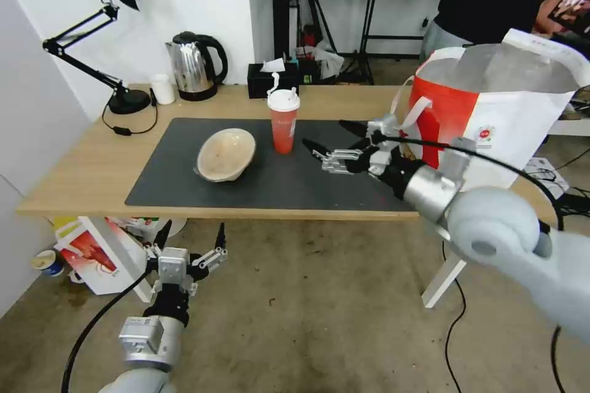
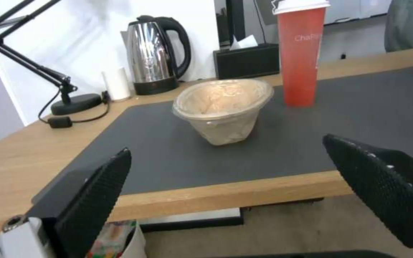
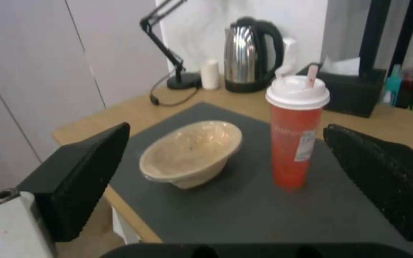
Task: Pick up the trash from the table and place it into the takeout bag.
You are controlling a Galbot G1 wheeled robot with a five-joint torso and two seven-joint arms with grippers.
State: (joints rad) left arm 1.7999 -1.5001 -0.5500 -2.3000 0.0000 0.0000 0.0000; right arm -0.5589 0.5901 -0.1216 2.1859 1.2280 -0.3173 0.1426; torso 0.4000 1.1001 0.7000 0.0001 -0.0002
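Two pieces of trash stand on the desk [image 1: 92,172] for us to clear: the beige bowl [image 1: 225,154] and the red cup [image 1: 283,120] with its white lid and straw, both on the dark mat [image 1: 264,187]. Nearest to us, our left gripper [image 1: 192,238] hangs below the front edge of the desk, over the floor, jaws spread and holding nothing. A little farther, our right gripper [image 1: 335,138] hovers over the mat just beside the cup, jaws also spread wide and empty. The takeout bag [image 1: 491,116] stands open at the right end of the desk, close behind our right arm. We cannot see inside it, so we judge the task as partly open at least, with these two pieces left. The bowl lies tilted, near the cup but apart from it. Around the cup the mat is free, so we have room to approach. At the back the kettle [image 1: 193,66], the lamp [image 1: 104,31] and the tissue box [image 1: 272,78] stay well apart.
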